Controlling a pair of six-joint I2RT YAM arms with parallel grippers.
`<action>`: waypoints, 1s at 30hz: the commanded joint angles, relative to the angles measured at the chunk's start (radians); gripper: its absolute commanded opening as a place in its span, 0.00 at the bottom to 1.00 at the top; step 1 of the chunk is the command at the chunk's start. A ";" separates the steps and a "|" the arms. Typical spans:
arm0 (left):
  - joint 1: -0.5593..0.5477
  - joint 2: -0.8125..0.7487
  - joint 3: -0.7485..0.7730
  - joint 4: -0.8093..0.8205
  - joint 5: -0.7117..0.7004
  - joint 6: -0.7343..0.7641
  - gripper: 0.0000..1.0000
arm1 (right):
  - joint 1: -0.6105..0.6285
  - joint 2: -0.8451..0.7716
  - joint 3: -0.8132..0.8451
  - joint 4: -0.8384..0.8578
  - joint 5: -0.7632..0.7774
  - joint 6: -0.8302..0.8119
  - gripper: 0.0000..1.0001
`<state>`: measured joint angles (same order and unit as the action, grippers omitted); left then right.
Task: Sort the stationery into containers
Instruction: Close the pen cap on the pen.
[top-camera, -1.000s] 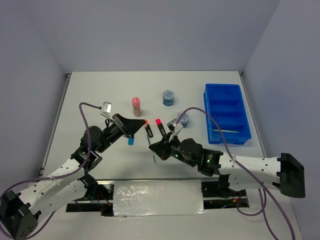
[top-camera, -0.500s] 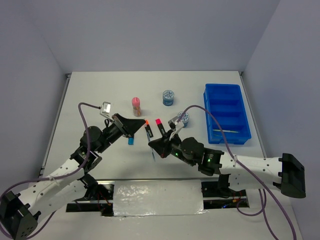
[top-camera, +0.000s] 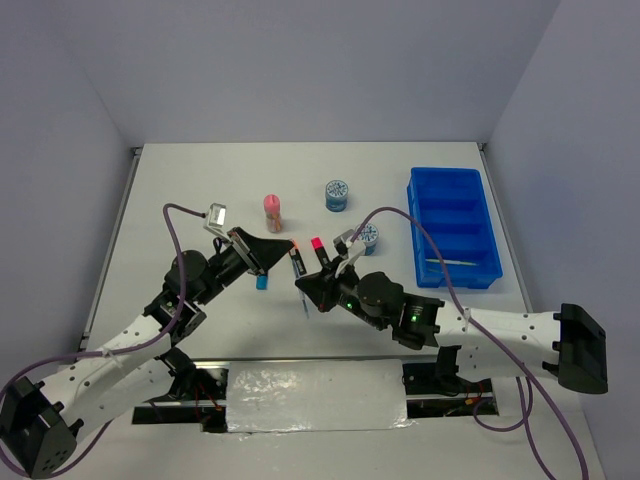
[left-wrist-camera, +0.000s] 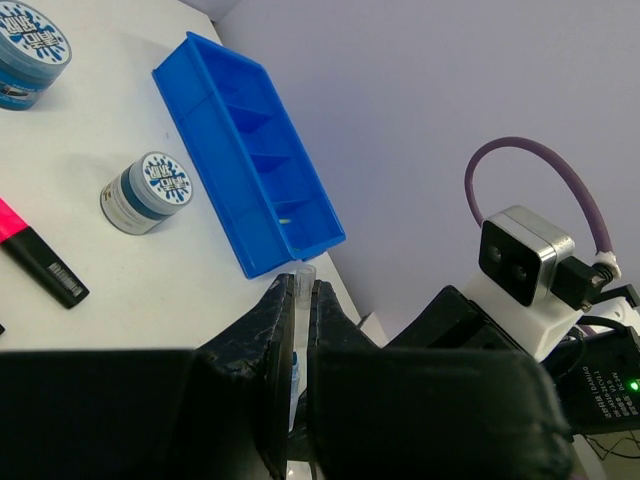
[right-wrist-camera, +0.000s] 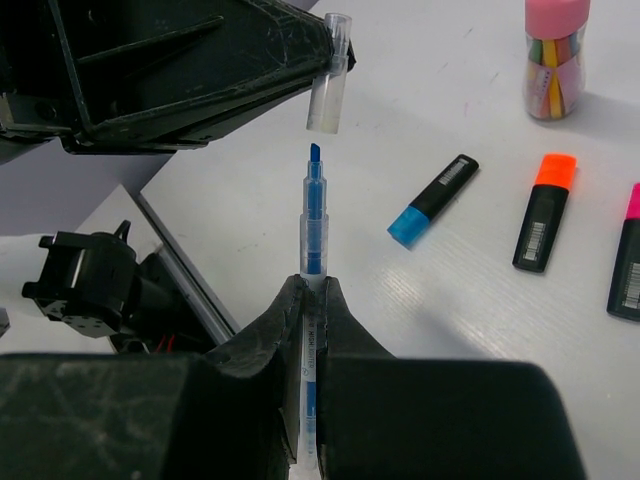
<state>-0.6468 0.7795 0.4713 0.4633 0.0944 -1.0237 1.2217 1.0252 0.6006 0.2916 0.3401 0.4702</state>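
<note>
In the right wrist view my right gripper (right-wrist-camera: 311, 285) is shut on a thin pale pen (right-wrist-camera: 313, 235) whose bare blue tip points up. Just above that tip hangs the clear pen cap (right-wrist-camera: 329, 75), with my left gripper (left-wrist-camera: 302, 290) shut on it. From above, the two grippers (top-camera: 287, 245) (top-camera: 300, 287) meet near the table's middle. Black highlighters with blue (top-camera: 262, 282), orange (top-camera: 295, 258) and pink (top-camera: 320, 252) caps lie beneath them. A pink-topped tube (top-camera: 272, 212) and two patterned jars (top-camera: 338, 194) (top-camera: 366, 238) stand behind. The blue tray (top-camera: 413, 230) at the right holds one pale pen (top-camera: 455, 262).
White walls close in the table on the left, back and right. Purple cables arc over both arms. The left arm's wrist camera (top-camera: 215, 214) sticks up beside the pink-topped tube. The near table edge runs on the near side of the right gripper (right-wrist-camera: 180, 265).
The right gripper has moved a little up and forward with the pen, closer to the cap. The left gripper has hardly moved.
</note>
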 joint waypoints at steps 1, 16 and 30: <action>-0.004 -0.009 0.038 0.040 0.025 0.016 0.00 | 0.009 0.004 0.048 0.023 0.034 -0.016 0.00; -0.004 -0.017 0.035 0.021 0.007 0.031 0.00 | 0.007 -0.004 0.050 0.006 0.046 -0.010 0.00; -0.004 -0.010 0.018 0.032 0.013 0.053 0.00 | -0.005 -0.019 0.074 -0.011 0.045 -0.010 0.00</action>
<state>-0.6468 0.7746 0.4713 0.4458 0.0959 -0.9974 1.2186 1.0294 0.6243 0.2680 0.3637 0.4706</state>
